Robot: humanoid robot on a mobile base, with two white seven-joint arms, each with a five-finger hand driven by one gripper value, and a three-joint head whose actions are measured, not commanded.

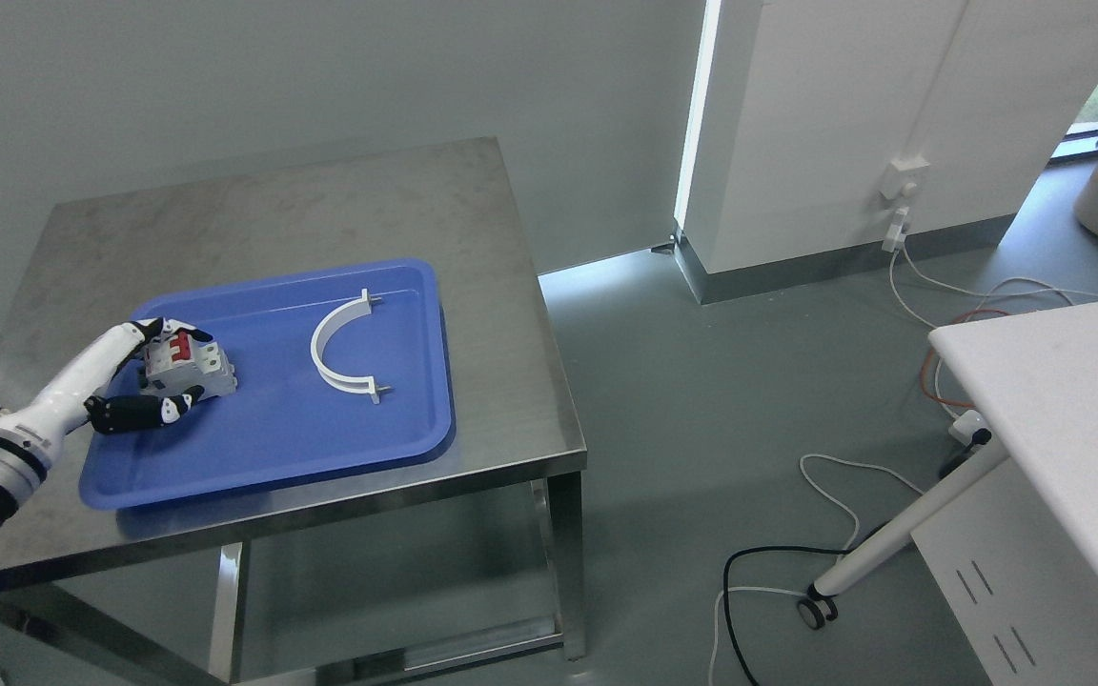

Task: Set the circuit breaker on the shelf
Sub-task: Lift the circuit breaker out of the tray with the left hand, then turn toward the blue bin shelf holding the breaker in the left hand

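One circuit breaker (189, 367), one white curved plastic bracket (339, 348), one glossy blue tray (273, 448) on a brushed steel table (320, 205). Boxy grey-white breaker with red toggles, at the tray's left end. Left hand (153, 376) curled round it, black-tipped fingers above, thumb below.

White arm, black-fingered left hand (144, 376)

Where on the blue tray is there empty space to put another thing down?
The blue tray is bare along its near edge, in front of the circuit breaker and the white curved bracket. The gap between those two is open too. The left side is crowded: the left robot hand wraps the breaker there.
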